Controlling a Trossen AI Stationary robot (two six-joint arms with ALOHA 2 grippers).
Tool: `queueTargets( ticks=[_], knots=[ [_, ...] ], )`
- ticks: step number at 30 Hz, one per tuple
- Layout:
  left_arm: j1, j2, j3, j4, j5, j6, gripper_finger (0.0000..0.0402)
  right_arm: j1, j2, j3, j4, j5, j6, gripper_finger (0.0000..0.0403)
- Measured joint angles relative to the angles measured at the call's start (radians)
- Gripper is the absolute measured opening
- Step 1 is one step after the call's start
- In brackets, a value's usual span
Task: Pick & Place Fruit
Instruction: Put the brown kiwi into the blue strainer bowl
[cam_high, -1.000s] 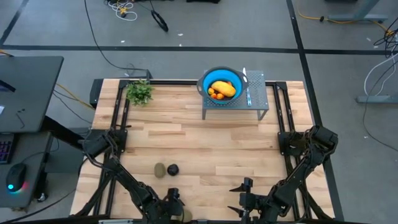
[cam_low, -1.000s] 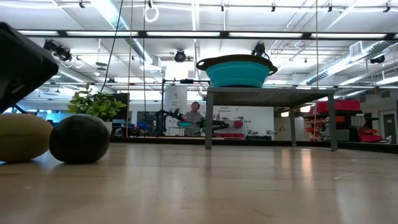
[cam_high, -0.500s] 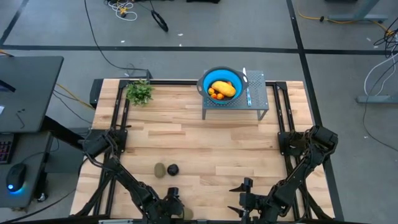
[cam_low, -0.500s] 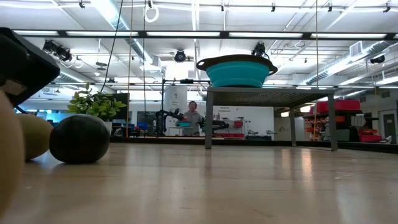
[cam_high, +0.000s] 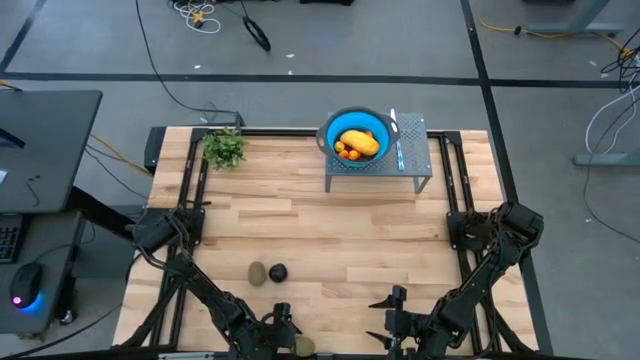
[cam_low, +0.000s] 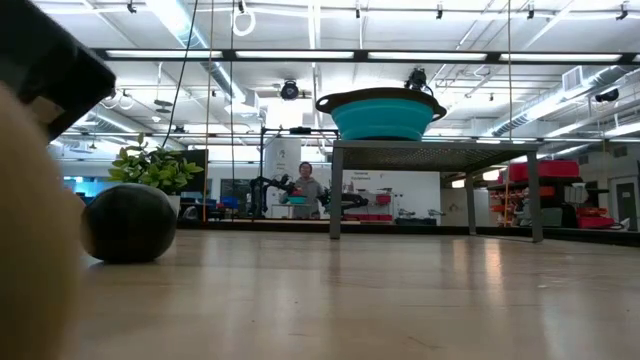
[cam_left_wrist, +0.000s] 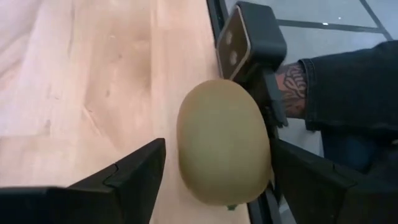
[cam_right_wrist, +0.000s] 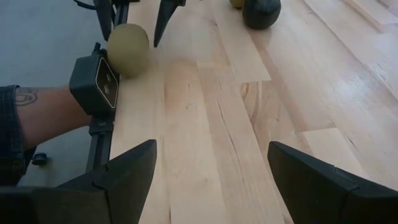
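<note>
An olive-green fruit (cam_left_wrist: 224, 149) lies on the table at its near edge, close by the low camera's box (cam_left_wrist: 252, 37); it fills the left of the low view as a blur (cam_low: 30, 240). My left gripper (cam_left_wrist: 217, 180) is open, one finger on each side of this fruit. My right gripper (cam_high: 395, 322) stands open over bare wood near the front edge. A second olive oval (cam_high: 257, 273) and a blackish round fruit (cam_high: 279, 272) rest side by side on the table. The yellow-orange piece (cam_high: 360, 142) and small orange ones lie in the blue bowl (cam_high: 378, 124). My left gripper comes slanting down toward the near edge, with its fingers around the olive fruit, which rests on the table. One finger (cam_left_wrist: 298, 174) stands right beside the fruit's side (cam_left_wrist: 266, 152); whether it touches, I cannot tell. The other finger (cam_left_wrist: 140, 171) is apart by a small gap.
The bowl sits on a grey stand (cam_high: 380, 168) at the far side, with a pale strip (cam_high: 397, 140) beside it. A leafy sprig (cam_high: 225, 148) is at the far left. A person's tattooed forearm (cam_left_wrist: 298, 87) reaches in just past the near edge.
The olive fruit between my left fingers has shifted toward the near edge and the low camera: in the low view it came in from the left edge and now covers the other olive oval. My right arm has kept its place; my left gripper has moved slightly and closed somewhat.
</note>
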Motion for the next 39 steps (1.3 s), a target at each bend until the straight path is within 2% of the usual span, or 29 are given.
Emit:
queueTargets(
  ticks=[17, 22, 33, 39],
  knots=[
    [0.018, 0.0, 0.0, 0.0, -0.042, -0.017, 0.0293, 0.0, 0.0, 0.0, 0.003, 0.0, 0.0, 0.0318],
    [0.028, 0.037, 0.002, 0.041, -0.032, -0.03, 0.0291, 0.0, 0.0, 0.0, 0.004, 0.0, 0.0, 0.0318],
    [0.034, 0.062, 0.0, 0.044, -0.014, -0.041, 0.0246, 0.001, 0.0, 0.0, 0.007, -0.001, 0.003, 0.0318],
    [0.033, 0.062, 0.0, 0.084, 0.017, 0.005, 0.0248, 0.001, 0.0, 0.0, 0.007, -0.002, 0.003, 0.0318]
  ],
)
